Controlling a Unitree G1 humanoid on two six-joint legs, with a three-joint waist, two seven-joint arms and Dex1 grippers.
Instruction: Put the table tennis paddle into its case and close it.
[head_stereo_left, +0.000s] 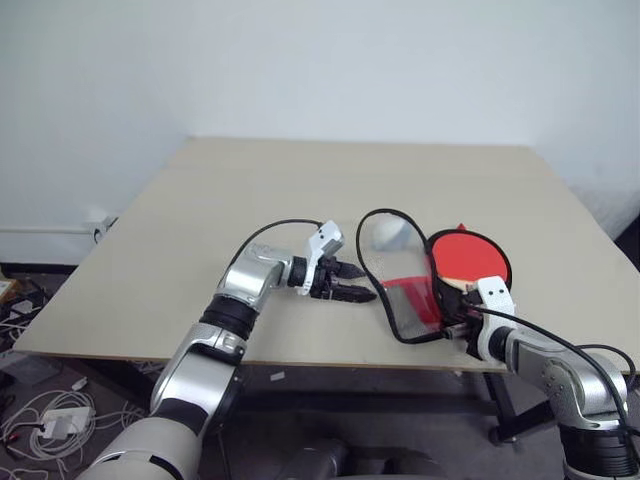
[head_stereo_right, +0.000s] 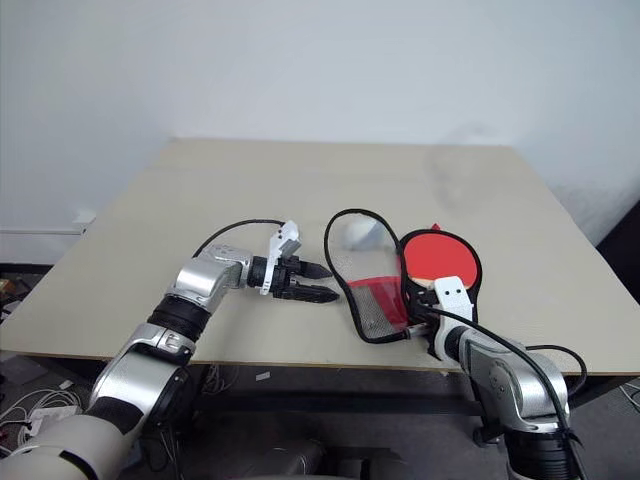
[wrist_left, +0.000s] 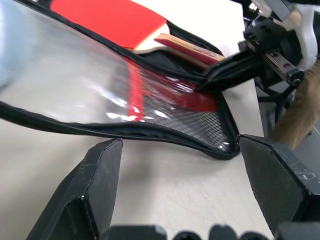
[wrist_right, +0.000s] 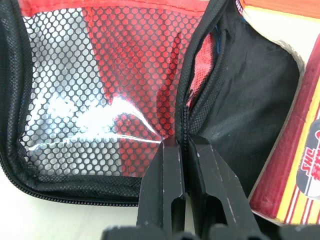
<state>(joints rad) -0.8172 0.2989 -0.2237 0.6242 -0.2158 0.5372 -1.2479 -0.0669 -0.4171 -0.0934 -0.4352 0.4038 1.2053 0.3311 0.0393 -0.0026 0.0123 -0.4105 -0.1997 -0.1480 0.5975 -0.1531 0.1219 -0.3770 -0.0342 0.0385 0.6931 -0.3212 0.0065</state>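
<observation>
At the near edge of the desk (head_stereo_left: 150, 260), around five o'clock, the right gripper (wrist_right: 185, 150) has its two black fingers pressed together on the black zip edge of the case (head_stereo_left: 415, 300), right at the fold where the two halves meet near the handle end. The case lies wide open: its mesh-and-clear flap (wrist_left: 125, 95) is spread toward nine o'clock, the black-lined half toward three o'clock. The paddle (head_stereo_left: 465, 255) already rests inside that lined half, red face up, its pale handle (wrist_left: 155, 45) pointing toward the near edge, just beside the pinching fingers.

Level with the case, at about nine o'clock from it, the left gripper (head_stereo_left: 345, 282) hovers with its jaws wide apart and nothing between them, aimed at the flap's outer rim but not touching it. Beyond the flap a small grey-white roundish object (head_stereo_left: 388, 235) sits near the desk's middle.

So the insertion looks done and the closing step is in hand. The next move likely calls for folding the flap over the paddle, with the right hand anchoring the hinge, then finding the zip pull, which I cannot make out.
</observation>
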